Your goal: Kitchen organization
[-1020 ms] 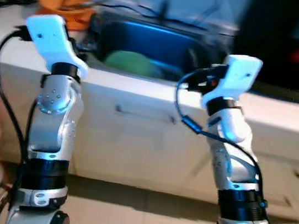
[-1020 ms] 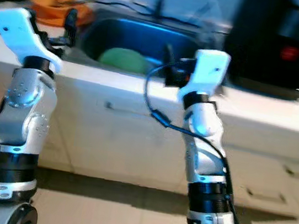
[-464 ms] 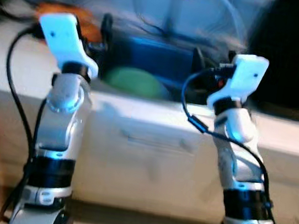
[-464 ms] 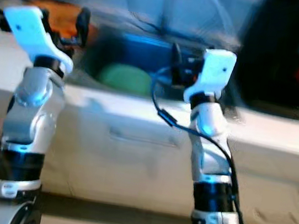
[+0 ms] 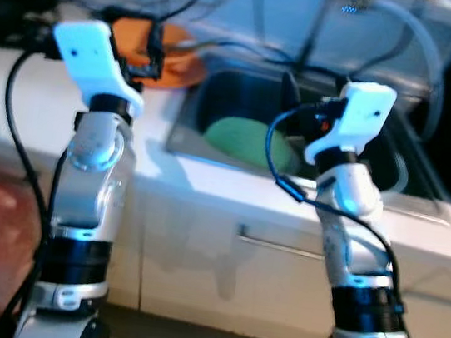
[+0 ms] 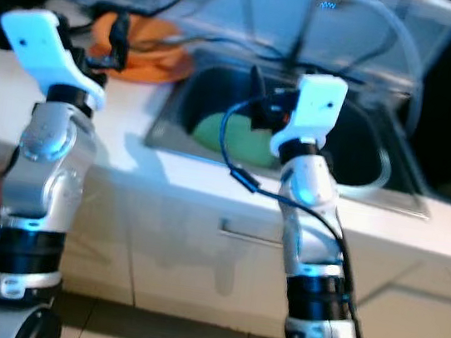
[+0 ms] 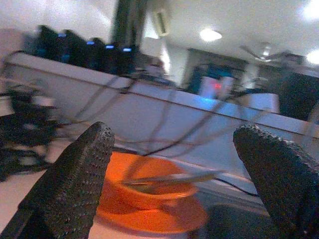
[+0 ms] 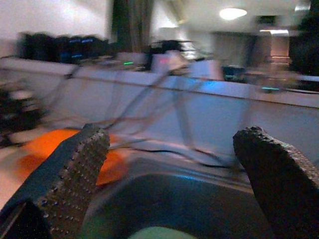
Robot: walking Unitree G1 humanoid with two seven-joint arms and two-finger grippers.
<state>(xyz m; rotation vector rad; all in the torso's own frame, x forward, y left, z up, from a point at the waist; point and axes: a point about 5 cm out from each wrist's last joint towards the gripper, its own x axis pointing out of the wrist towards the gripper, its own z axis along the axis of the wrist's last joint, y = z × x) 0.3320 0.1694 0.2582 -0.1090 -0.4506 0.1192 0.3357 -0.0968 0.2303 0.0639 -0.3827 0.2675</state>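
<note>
Green bowl [image 5: 250, 141] in sink [image 5: 190, 122].

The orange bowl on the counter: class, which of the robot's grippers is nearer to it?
Left. The left gripper hovers open just before the orange bowl; the right gripper, also open, is farther off, over the sink.

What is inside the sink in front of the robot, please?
A rounded green object lies in the sink, toward its left side. The right arm and right gripper cover part of the basin, so whatever sits behind them cannot be seen. The green object's exact identity is unclear.
</note>
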